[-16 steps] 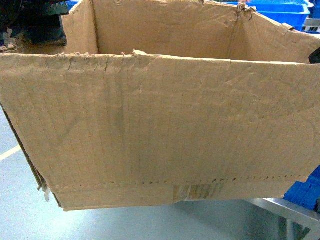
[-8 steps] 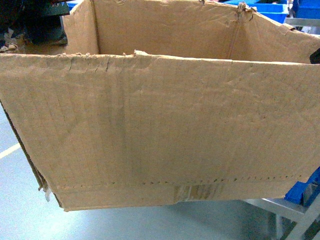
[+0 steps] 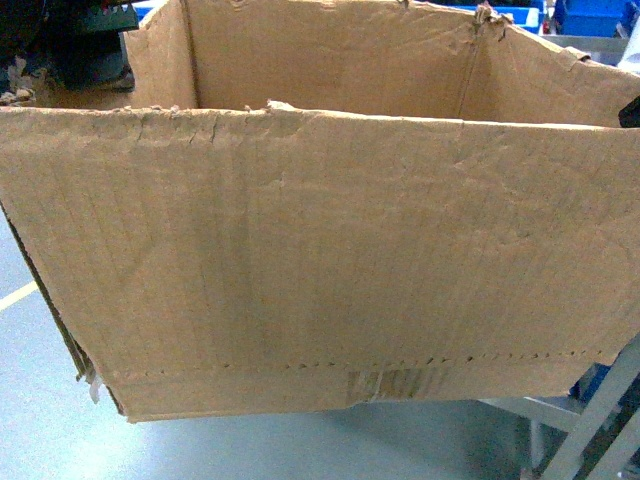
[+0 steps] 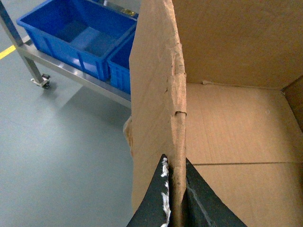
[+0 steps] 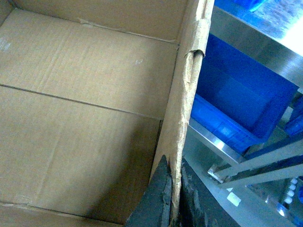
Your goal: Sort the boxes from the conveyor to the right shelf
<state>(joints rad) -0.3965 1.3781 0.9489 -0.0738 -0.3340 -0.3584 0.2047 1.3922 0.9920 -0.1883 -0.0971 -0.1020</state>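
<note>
The box (image 3: 320, 250), a large brown carton with ragged top edges and a perforated line near its base, fills the head view and hangs clear of the floor. My left gripper (image 4: 176, 189) is shut on its left wall, one black finger on each side of the cardboard. My right gripper (image 5: 175, 191) is shut on its right wall in the same way. The carton's inside (image 5: 75, 94) is empty. The right shelf (image 5: 258, 35), shiny steel with slanted posts (image 3: 590, 420), stands just beyond the carton's right wall. The conveyor is out of view.
Blue plastic bins (image 5: 236, 101) sit on the steel rack to the right of the carton. More blue bins (image 4: 78, 35) rest on a wheeled steel frame (image 4: 41, 81) to the left. Grey floor (image 4: 61, 151) with a yellow line (image 4: 7, 51) lies below.
The carton stays fixed in the head view and both grips hold. The background has shifted: the blue bin at lower right has slid out and slanted steel posts have come in.
</note>
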